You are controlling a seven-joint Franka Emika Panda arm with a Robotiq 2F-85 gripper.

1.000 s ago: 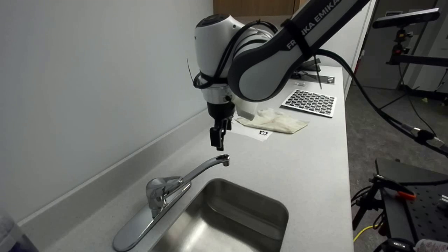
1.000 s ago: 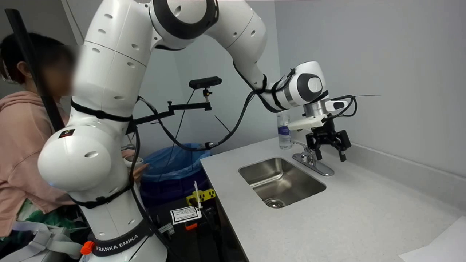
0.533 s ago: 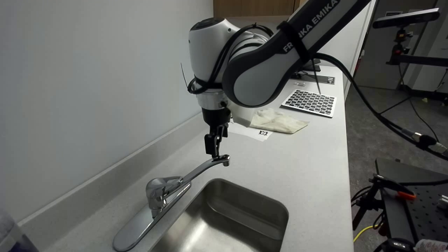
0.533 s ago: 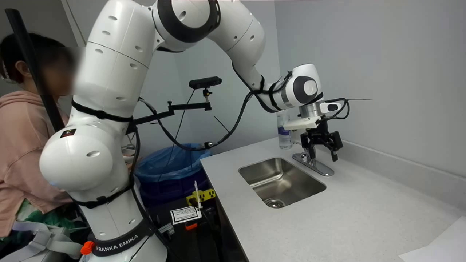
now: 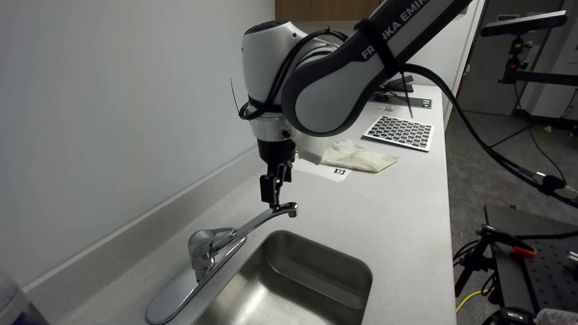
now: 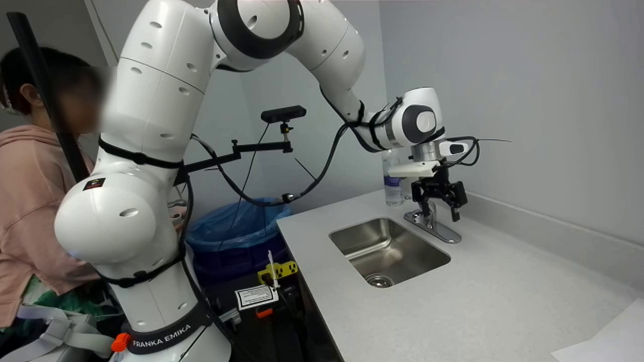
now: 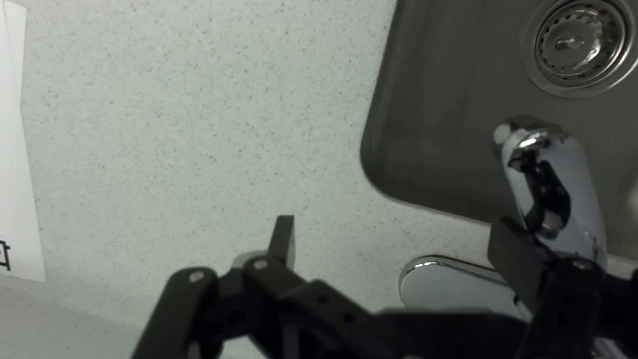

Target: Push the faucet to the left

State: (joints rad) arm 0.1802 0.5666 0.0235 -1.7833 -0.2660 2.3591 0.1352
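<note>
The faucet is shiny silver metal, with a long arched spout (image 5: 257, 222) reaching toward the sink (image 5: 323, 266) in an exterior view. Its base plate (image 6: 445, 233) shows in an exterior view, where my gripper (image 6: 441, 213) hides most of the spout. My gripper (image 5: 274, 204) is over the spout near its outlet end, with a fingertip appearing to touch it. In the wrist view my gripper (image 7: 394, 227) is wide open and holds nothing. Its right finger stands right beside the spout (image 7: 580, 199), the left over the counter. Exact contact is hard to tell.
The wall and backsplash (image 5: 135, 230) run close behind the faucet. A water bottle (image 6: 393, 188) stands beyond the faucet. A crumpled cloth (image 5: 361, 155), a paper sheet (image 7: 20, 199) and a checkered board (image 5: 402, 132) lie on the counter. A person (image 6: 43, 201) is behind the arm.
My gripper has moved toward the faucet. The spout's end has shifted very slightly. The gripper has stayed open.
</note>
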